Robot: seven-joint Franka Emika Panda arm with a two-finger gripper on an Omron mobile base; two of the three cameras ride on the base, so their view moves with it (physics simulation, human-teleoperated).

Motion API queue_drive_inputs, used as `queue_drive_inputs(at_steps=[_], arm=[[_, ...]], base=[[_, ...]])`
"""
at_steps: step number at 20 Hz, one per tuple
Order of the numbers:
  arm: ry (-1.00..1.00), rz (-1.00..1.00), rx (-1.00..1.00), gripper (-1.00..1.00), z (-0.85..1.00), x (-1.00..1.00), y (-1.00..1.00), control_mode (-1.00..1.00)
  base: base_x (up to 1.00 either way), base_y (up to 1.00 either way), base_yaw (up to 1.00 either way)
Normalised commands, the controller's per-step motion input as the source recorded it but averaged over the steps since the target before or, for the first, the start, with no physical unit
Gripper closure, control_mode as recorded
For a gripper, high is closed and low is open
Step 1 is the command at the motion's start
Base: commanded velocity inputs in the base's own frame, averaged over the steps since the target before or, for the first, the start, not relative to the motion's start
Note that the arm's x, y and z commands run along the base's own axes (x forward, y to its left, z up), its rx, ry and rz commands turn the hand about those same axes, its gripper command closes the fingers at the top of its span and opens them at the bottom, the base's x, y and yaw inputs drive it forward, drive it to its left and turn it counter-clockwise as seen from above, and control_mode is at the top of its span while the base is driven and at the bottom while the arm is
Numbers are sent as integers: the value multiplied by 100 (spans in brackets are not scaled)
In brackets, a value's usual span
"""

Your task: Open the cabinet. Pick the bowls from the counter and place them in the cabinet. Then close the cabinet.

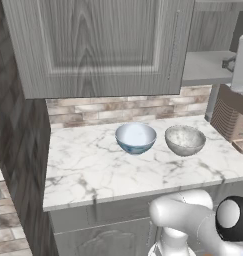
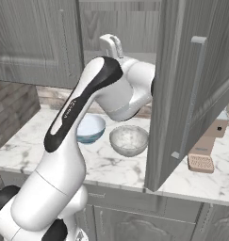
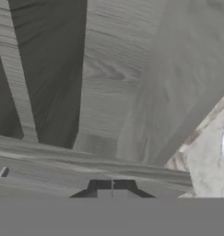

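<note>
The cabinet is mounted on the wall above the counter. Its grey wood-grain right door is seen swung open towards the near side, the left door is shut, and the shelf is exposed. The door is judged stiff and hinged, best moved by its slim vertical handle or by a push on its free edge. On the white, grey-veined counter the two bowls are set just beside each other: the light blue bowl to the left, the speckled bowl to the right. Both are judged rigid, breakable and smooth, so a pinch over the rim is advised. The gripper is held fully closed on nothing, up by the cabinet interior.
</note>
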Motion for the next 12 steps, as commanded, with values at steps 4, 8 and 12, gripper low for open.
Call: queue_drive_inputs(at_steps=[4, 8, 12], arm=[[1, 0, 10, 100, 0, 33, 0, -100], [2, 0, 5, 100, 0, 36, 0, -100], [4, 0, 2, 100, 0, 33, 0, -100]], base=[[0, 0, 0], [0, 0, 0], [0, 0, 0]])
